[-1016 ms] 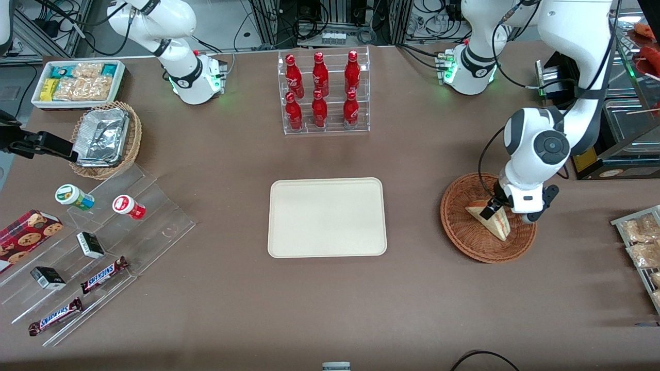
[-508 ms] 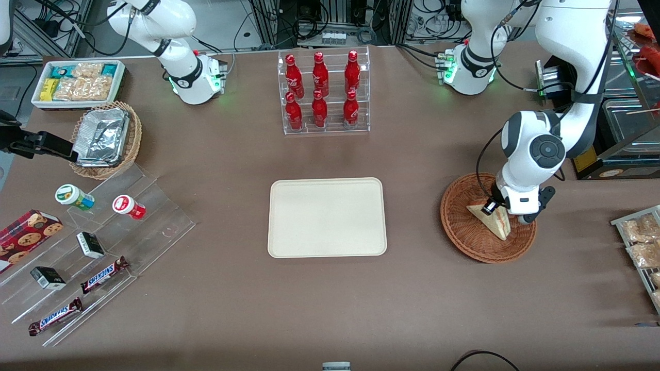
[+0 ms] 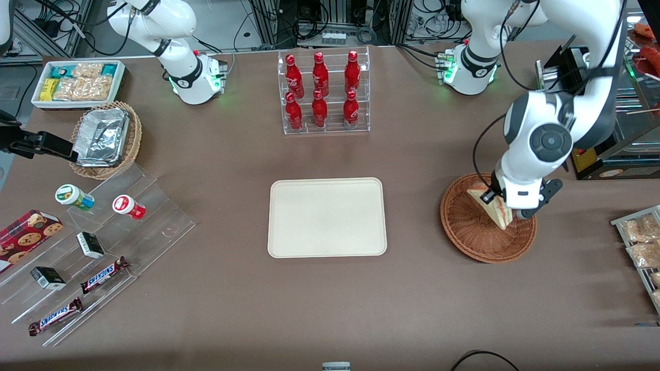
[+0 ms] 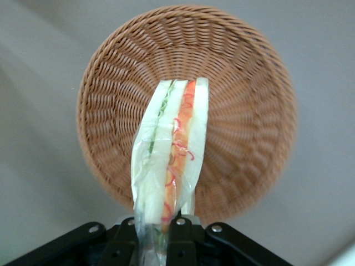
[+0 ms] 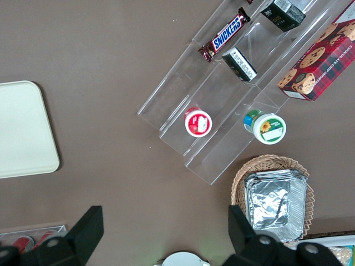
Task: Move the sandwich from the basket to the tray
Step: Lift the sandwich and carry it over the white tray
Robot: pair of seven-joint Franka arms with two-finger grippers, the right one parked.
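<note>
My left gripper [image 3: 496, 202] hangs over the reddish-brown wicker basket [image 3: 466, 229] at the working arm's end of the table. It is shut on the sandwich [image 3: 494, 210], a plastic-wrapped wedge of pale bread with red and green filling. In the left wrist view the sandwich [image 4: 169, 160] stands on edge between the jaws, lifted above the basket [image 4: 244, 111]. The gripper [image 4: 161, 235] pinches its wrapped end. The cream tray [image 3: 327, 217] lies flat at the table's middle with nothing on it.
A clear rack of red bottles [image 3: 322, 93] stands farther from the front camera than the tray. A tan basket with foil containers [image 3: 105, 138], a white snack bin [image 3: 77, 82] and a clear stepped stand with snacks [image 3: 98, 247] lie toward the parked arm's end. Packets on a rack [image 3: 642, 242] sit beside the basket.
The gripper has risen with the sandwich, lifting it off the basket floor; the wedge now hangs higher and slightly farther from the front camera.
</note>
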